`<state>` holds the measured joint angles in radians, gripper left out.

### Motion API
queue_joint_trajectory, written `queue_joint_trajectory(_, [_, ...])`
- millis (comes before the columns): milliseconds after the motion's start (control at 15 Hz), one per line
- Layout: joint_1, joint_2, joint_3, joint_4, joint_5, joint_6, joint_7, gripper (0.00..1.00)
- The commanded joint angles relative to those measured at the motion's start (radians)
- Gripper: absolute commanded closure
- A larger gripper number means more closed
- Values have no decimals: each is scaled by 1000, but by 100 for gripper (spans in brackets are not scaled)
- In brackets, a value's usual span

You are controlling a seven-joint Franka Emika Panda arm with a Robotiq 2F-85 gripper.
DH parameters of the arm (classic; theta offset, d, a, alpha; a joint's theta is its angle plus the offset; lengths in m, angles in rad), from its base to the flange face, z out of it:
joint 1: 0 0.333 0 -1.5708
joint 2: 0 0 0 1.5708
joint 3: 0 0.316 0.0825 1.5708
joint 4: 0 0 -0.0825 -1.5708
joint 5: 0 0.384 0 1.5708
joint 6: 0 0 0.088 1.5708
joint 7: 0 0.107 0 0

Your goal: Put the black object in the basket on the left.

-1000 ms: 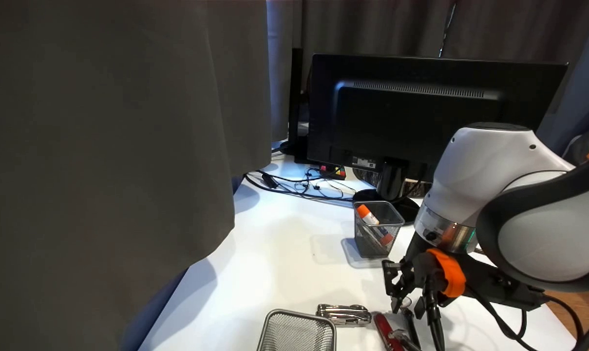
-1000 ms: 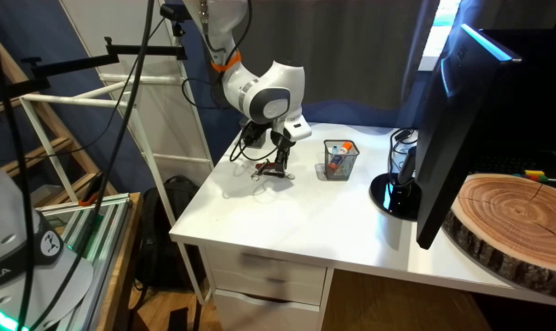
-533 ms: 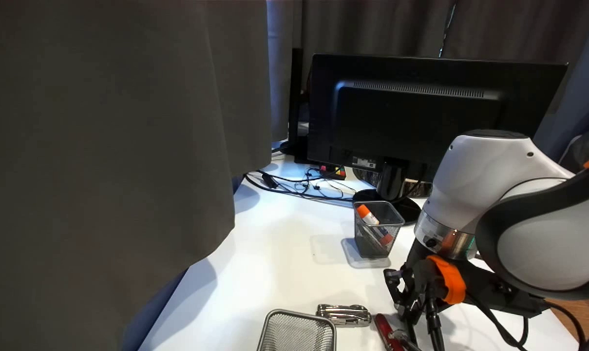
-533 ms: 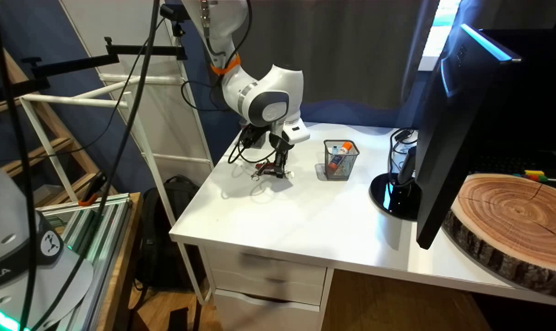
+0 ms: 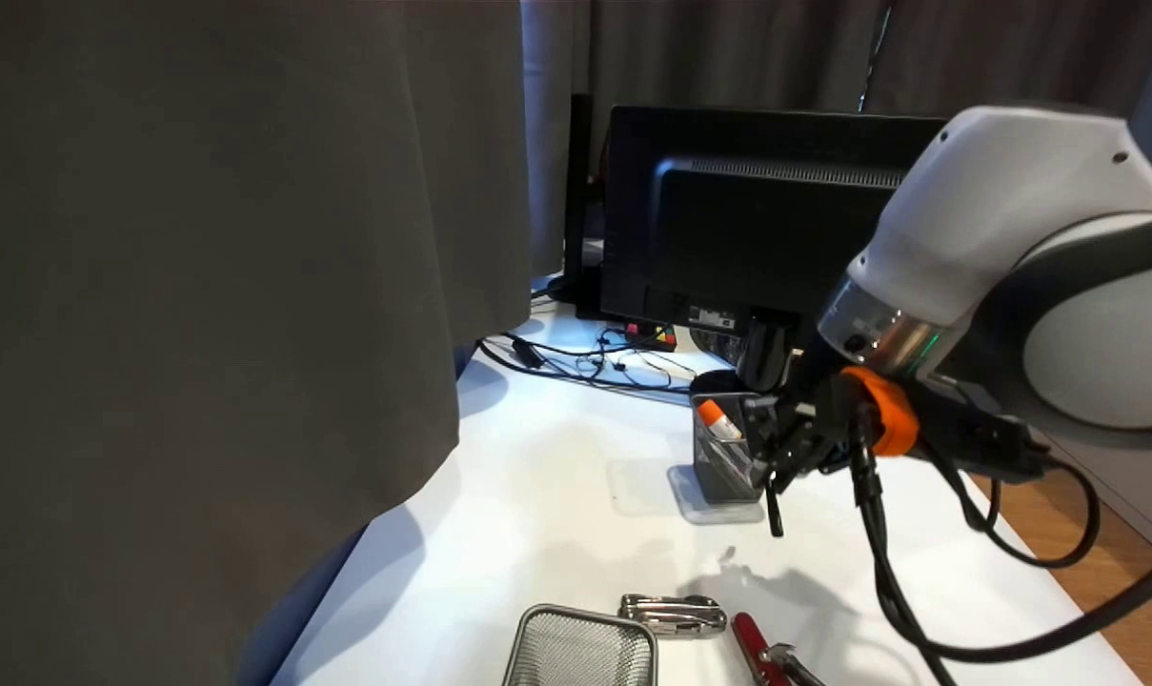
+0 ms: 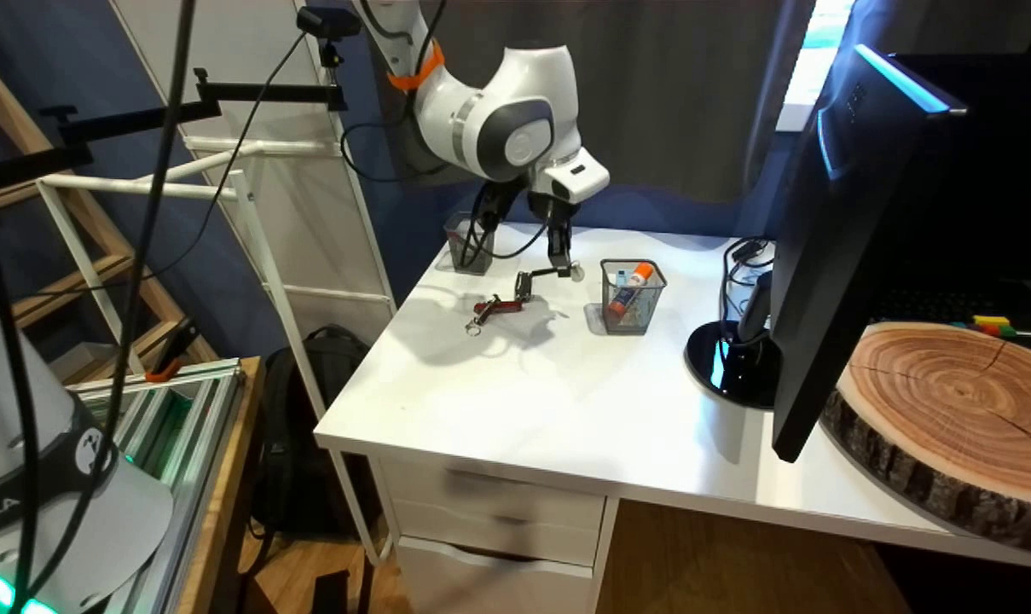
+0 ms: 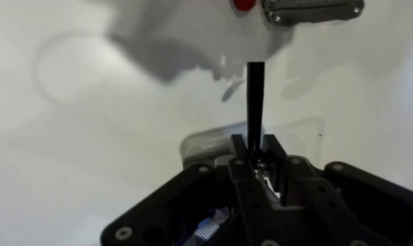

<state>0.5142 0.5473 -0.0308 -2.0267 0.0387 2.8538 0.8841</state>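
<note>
My gripper (image 7: 254,145) has its fingers clamped on the slim black bar (image 7: 255,102), above the white desk (image 6: 481,392). In an exterior view I see it nearer the far edge than the front; the wire-mesh basket (image 6: 474,261) stands at the far left corner, a bark-edged wood slice (image 6: 958,401) by the front edge, grey curtain (image 6: 668,111) beyond the far one.

In an exterior view, basket (image 5: 582,650) partly out of frame, cup (image 5: 721,474) partly behind pincer (image 5: 773,474).
</note>
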Motion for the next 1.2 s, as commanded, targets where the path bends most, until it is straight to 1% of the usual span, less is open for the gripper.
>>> queue_joint_trajectory(0, [15,-92,4,-20,-59,21,-40,96])
queue_joint_trajectory(200, [2,-119,38,-19,-59,50,-70,96])
queue_joint_trajectory(267, [-5,-101,33,0,-48,14,-60,96])
queue_joint_trajectory(333, [-4,-105,37,1,-49,15,-60,82])
queue_joint_trajectory(733, [-9,-98,36,0,-47,15,-62,82])
queue_joint_trajectory(800, [-9,-98,36,0,-47,15,-62,96])
queue_joint_trajectory(933, [11,-62,64,58,-62,23,-96,96])
queue_joint_trajectory(1133, [23,-50,126,115,-63,7,-196,96])
